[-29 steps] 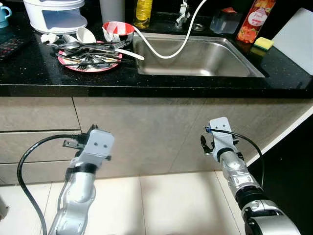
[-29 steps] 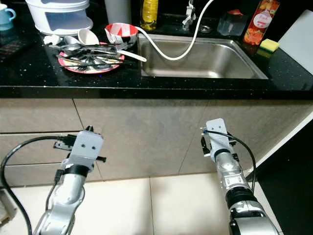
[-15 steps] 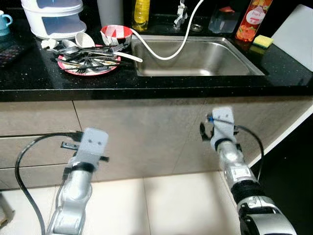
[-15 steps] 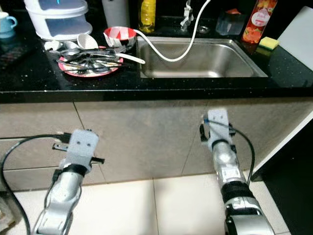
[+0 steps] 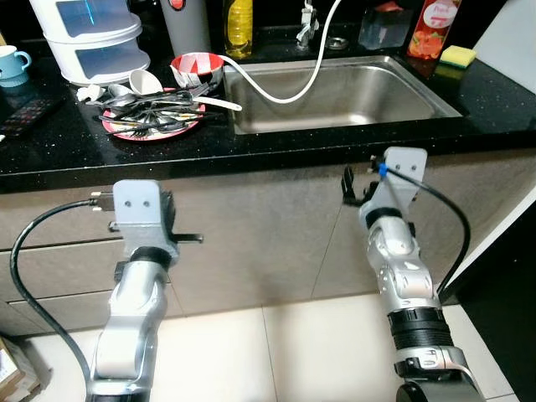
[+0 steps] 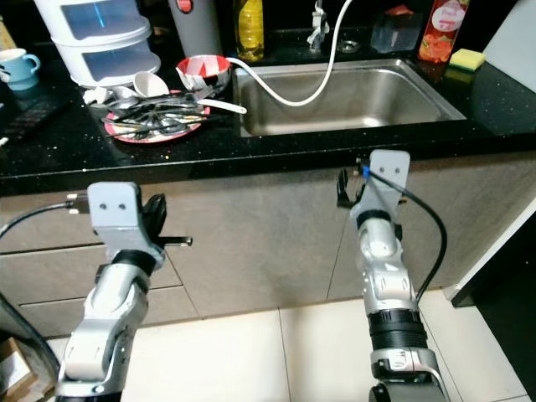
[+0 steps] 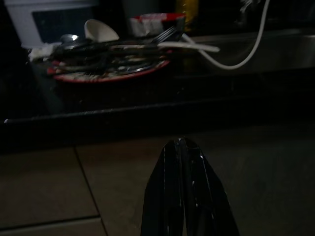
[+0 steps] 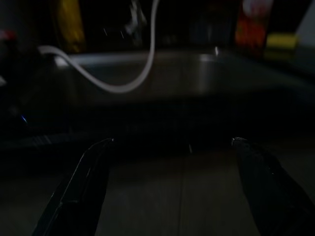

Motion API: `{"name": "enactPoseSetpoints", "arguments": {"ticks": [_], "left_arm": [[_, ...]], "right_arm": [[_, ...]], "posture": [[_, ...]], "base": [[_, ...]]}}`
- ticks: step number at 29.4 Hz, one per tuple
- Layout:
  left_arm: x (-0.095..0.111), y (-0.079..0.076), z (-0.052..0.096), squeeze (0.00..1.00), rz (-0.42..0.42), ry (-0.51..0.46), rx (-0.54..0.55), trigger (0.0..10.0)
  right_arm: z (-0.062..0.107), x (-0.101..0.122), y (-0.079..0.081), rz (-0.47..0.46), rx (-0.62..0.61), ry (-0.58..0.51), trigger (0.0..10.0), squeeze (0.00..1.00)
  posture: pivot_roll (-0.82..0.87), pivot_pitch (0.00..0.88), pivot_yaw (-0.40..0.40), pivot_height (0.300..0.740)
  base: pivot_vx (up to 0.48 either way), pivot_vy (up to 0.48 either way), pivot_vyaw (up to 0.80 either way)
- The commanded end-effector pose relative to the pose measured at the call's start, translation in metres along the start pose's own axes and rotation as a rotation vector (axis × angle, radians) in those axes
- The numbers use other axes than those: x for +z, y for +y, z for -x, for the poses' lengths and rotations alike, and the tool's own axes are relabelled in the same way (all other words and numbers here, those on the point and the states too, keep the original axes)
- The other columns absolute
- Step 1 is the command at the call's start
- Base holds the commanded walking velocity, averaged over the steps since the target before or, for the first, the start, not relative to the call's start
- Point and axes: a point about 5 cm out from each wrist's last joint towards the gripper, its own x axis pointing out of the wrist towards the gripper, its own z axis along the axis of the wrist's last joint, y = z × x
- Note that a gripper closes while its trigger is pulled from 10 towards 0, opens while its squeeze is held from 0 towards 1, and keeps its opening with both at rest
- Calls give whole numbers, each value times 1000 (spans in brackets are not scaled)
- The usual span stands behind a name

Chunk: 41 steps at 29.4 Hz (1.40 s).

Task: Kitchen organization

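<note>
Rising toward the counter [image 5: 251, 155], left tool [image 7: 184, 147] pressed together, right tool [image 8: 172, 147] spread

The counter [image 5: 50, 151] front edge lies bare; a plate of cutlery [image 5: 151, 117] and steamer [image 5: 92, 38] crowd its back-left corner.

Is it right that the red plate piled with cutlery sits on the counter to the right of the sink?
Not quite. The red plate piled with cutlery does sit on the counter, but to the left of the sink, not the right. The left eye view shows it.
</note>
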Motion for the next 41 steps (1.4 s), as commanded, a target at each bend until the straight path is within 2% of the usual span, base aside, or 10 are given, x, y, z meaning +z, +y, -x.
{"name": "enactPoseSetpoints", "arguments": {"ticks": [1, 6, 11, 17, 23, 29, 41], "left_arm": [[6, -1, -1, 0, -49, -17, -19, 10000], [17, -1, -3, 0, -72, -58, -44, 10000], [24, 1, -6, 0, -115, -98, -37, 10000], [31, 1, -12, 0, -155, -131, -18, 10000], [38, -1, -18, 0, -193, -182, -8, 10000], [39, -4, -19, 0, -217, -197, -22, 10000], [39, -7, -23, 0, -227, -212, -43, 10000]], "right_arm": [[-3, 14, 9, 11, 24, -50, 10000, 0], [-1, 28, 21, 11, 48, -112, 10000, 0], [1, 32, 24, -3, 48, -118, 10000, 0], [1, 40, 24, -15, 25, -142, 10000, 0], [-1, 54, 21, 12, 7, -195, 10000, 0], [-1, 54, 20, 19, 3, -195, 10000, 0], [2, 47, 21, 29, -13, -168, 10000, 0]], "posture": [[82, 0, 32, 740], [83, 0, 30, 740], [82, 0, 32, 740], [80, 0, 40, 740], [61, 0, 39, 740], [63, 0, 37, 740], [42, 0, 57, 740]], "base": [[0, 0, 0], [0, 0, 0], [0, 0, 0], [0, 0, 0], [0, 0, 0], [0, 0, 0], [438, 0, 0]]}}
